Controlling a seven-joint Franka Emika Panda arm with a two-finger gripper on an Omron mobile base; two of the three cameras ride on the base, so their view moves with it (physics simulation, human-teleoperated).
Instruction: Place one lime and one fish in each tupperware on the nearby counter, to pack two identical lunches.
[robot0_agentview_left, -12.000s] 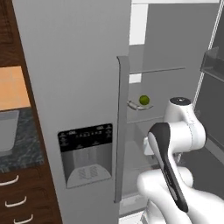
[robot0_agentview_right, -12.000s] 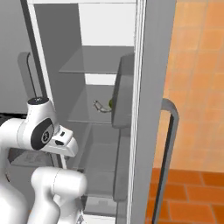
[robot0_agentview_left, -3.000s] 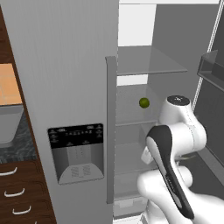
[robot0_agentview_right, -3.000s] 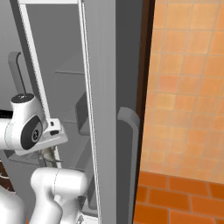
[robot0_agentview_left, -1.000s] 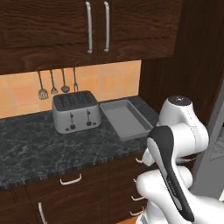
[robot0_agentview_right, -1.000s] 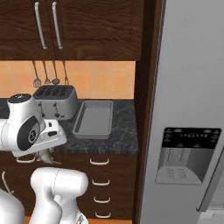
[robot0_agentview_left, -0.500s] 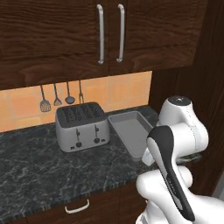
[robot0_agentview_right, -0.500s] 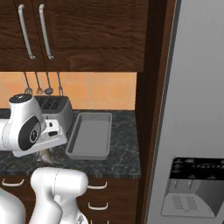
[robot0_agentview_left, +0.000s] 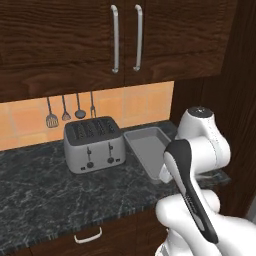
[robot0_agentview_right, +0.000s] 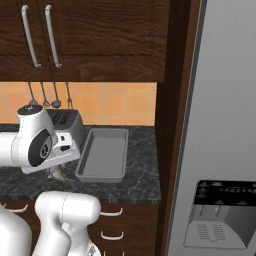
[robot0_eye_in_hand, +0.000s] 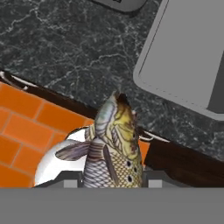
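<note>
My gripper (robot0_eye_in_hand: 113, 176) is shut on a fish (robot0_eye_in_hand: 113, 151), brownish-grey with yellowish patches, its head pointing away from the hand. The fish hangs over the front edge of the dark marbled counter (robot0_eye_in_hand: 65, 48), above the orange floor tiles. In the right base view the fish (robot0_agentview_right: 56, 173) pokes out just under my white wrist. One light-grey tupperware (robot0_agentview_left: 149, 150) (robot0_agentview_right: 102, 154) (robot0_eye_in_hand: 186, 57) lies empty on the counter, just right of the toaster; it is ahead and to the right of the fish in the hand view. The lime is out of view.
A silver toaster (robot0_agentview_left: 94, 144) (robot0_agentview_right: 67, 125) stands on the counter (robot0_agentview_left: 50, 192) left of the tray. Utensils (robot0_agentview_left: 70, 110) hang on the orange backsplash under dark wall cabinets (robot0_agentview_left: 125, 40). The grey fridge (robot0_agentview_right: 220, 150) stands at the right. Drawers (robot0_agentview_right: 117, 225) sit below.
Both base views have shifted: the base has moved closer to the counter, so toaster and tray look larger. The fish stays in my shut gripper.
</note>
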